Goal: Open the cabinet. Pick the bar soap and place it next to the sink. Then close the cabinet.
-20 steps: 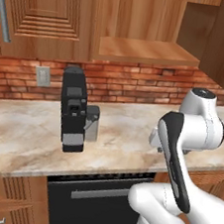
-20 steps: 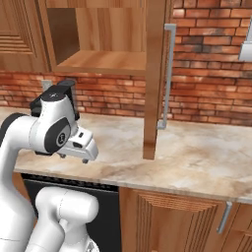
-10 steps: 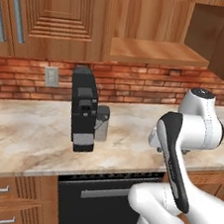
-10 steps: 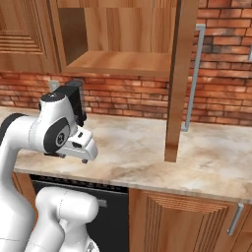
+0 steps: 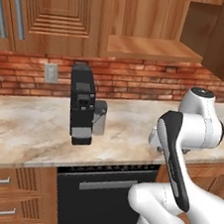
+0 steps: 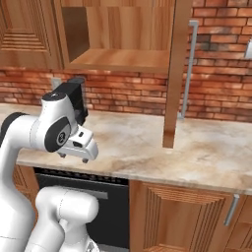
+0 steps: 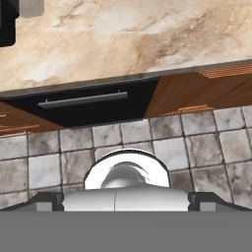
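Your cabinet (image 6: 172, 74) door stands open, shelf bare; gripper (image 6: 78, 150) is tucked in front of the counter (image 6: 147, 142); fingers' state indeterminable.

We see the whole scene slide rightward in both base views, so the base has driven left along the counter (image 5: 26, 132); the coffee machine (image 5: 82, 105) now sits nearer mid-frame; the open cabinet (image 6: 118, 59) and its door handle (image 6: 188, 69) have shifted right; our arm's folded pose looks unchanged.
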Controlling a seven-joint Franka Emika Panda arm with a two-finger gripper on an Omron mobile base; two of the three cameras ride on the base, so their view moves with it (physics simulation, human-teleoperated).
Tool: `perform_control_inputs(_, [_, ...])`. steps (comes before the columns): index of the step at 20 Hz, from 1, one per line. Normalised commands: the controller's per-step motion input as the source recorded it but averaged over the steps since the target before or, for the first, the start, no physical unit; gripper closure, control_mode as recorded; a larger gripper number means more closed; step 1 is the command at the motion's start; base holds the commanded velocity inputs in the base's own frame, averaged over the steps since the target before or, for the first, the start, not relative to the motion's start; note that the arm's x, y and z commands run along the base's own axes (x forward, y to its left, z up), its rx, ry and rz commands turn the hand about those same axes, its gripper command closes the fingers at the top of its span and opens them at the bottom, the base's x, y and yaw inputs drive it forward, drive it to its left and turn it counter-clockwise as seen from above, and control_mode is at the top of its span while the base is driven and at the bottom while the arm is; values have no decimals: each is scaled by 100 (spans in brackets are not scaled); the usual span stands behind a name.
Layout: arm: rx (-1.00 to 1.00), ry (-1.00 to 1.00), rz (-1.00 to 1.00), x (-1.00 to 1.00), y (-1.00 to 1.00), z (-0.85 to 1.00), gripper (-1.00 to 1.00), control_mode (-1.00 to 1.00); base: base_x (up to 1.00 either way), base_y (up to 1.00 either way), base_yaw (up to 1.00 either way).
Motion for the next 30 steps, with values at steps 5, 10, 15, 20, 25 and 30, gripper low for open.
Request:
perform_control_inputs(5, [0,0,0,0,0,0,-100,100,-27,1,0])
perform_control_inputs(10, [0,0,0,0,0,0,-100,100,0,0,0])
perform_control_inputs(15, [0,0,0,0,0,0,-100,100,0,0,0])
perform_control_inputs(20, [0,0,0,0,0,0,-100,100,0,0,0])
perform_control_inputs(25, [0,0,0,0,0,0,-100,-100,0,0,0])
perform_control_inputs(30, [0,0,0,0,0,0,-100,-100,0,0,0])
